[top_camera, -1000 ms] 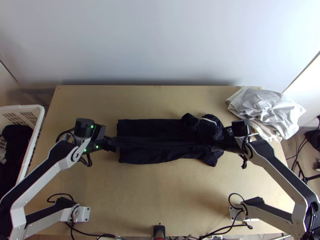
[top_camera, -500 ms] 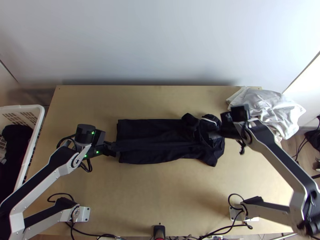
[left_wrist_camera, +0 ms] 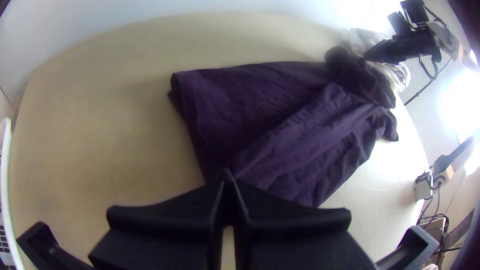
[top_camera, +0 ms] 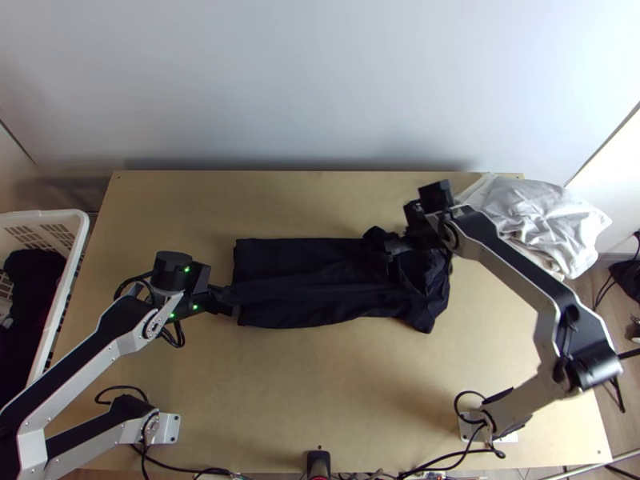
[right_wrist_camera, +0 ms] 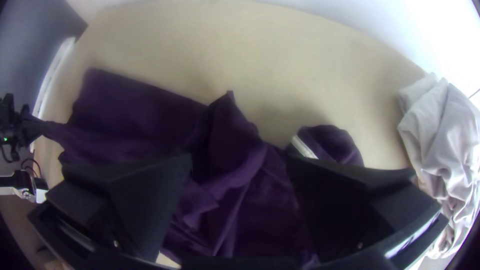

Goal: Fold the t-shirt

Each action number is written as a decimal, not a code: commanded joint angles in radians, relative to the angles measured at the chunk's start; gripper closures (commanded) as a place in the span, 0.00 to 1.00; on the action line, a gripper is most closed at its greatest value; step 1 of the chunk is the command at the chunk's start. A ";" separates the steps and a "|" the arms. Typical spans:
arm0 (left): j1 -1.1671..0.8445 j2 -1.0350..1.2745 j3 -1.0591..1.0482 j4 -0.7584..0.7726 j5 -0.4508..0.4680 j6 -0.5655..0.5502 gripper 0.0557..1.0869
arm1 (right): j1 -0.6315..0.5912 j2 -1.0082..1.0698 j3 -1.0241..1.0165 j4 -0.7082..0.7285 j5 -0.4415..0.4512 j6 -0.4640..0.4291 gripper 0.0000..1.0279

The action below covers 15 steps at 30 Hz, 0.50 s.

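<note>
A dark t-shirt (top_camera: pixel 320 300) lies across the middle of the table as a long strip, folded lengthwise, its right end bunched. At the strip's left end my left gripper (top_camera: pixel 226 298) holds the hem edge; in the left wrist view the left gripper (left_wrist_camera: pixel 228 182) is shut on a pinch of cloth. Over the bunched right end is my right gripper (top_camera: pixel 397 245). The right wrist view has the right gripper (right_wrist_camera: pixel 239 162) open, with a raised fold of the dark shirt (right_wrist_camera: pixel 232 150) between and beyond its fingers and a pale collar strip to one side.
A pile of white cloth (top_camera: pixel 532 224) lies at the table's back right corner. A white basket (top_camera: pixel 68 280) with dark cloth stands at the left edge. Bare wood (top_camera: pixel 320 384) stretches in front of the shirt.
My right gripper has come off the shirt's right end, opened, and moved left and toward the back over the bunched part. The left gripper has shifted only slightly.
</note>
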 commanded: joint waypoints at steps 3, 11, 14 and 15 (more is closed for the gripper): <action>-0.001 -0.002 0.004 -0.004 -0.011 0.002 0.97 | 0.015 0.123 0.095 0.006 -0.002 0.007 0.15; 0.000 0.013 0.012 0.006 -0.011 0.008 0.97 | 0.017 0.132 0.094 -0.001 -0.010 0.020 0.34; 0.002 0.022 0.018 0.009 -0.011 0.008 0.97 | 0.014 0.131 0.094 -0.005 -0.012 0.022 0.49; 0.000 0.027 0.019 0.012 -0.011 0.008 0.97 | 0.012 0.131 0.091 -0.008 -0.012 0.022 0.49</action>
